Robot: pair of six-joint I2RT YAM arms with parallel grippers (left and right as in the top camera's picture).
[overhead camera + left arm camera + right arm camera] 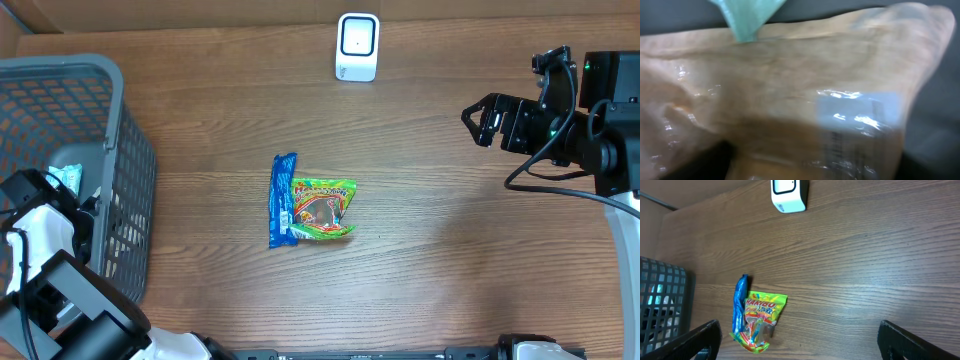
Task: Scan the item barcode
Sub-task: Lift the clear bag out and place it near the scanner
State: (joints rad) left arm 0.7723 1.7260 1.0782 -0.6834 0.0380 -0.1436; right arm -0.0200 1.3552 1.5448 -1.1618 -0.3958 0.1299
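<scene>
A tan, shiny plastic-wrapped item with a pale blue label fills the blurred left wrist view, very close to the camera. My left arm reaches down into the grey basket. Its fingers are hidden, so their state is unclear. A white scanner stands at the table's far edge. My right gripper hovers open and empty at the right, well away from the scanner.
A green Haribo bag and a blue packet lie side by side mid-table. A teal packet rests inside the basket and shows in the left wrist view.
</scene>
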